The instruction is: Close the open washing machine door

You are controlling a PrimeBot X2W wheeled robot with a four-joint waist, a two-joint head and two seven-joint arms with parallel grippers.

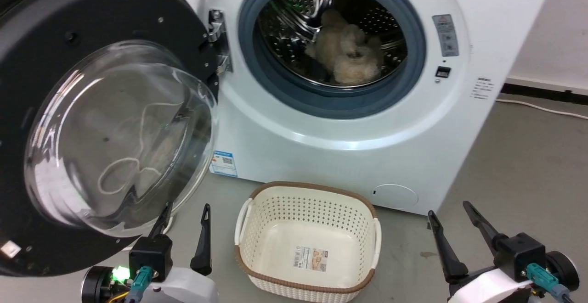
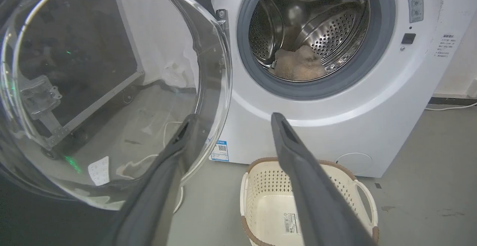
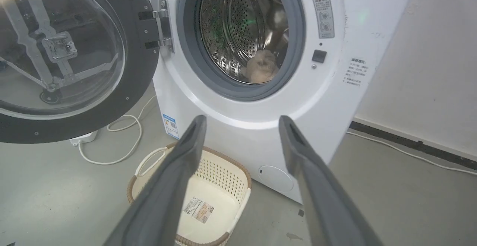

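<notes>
Two sets of fingers are spread and empty. The washing machine door stands swung wide at left, the left gripper just below its glass and the right gripper well apart. Closing seems not yet begun: next, reach behind the door and swing it right toward the drum.

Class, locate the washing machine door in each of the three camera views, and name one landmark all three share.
Head view: door fills the left side, swung open.
Left wrist view: door at upper left.
Right wrist view: door at upper left.
Shared landmark: the chrome hinge on the door's right edge.
</notes>
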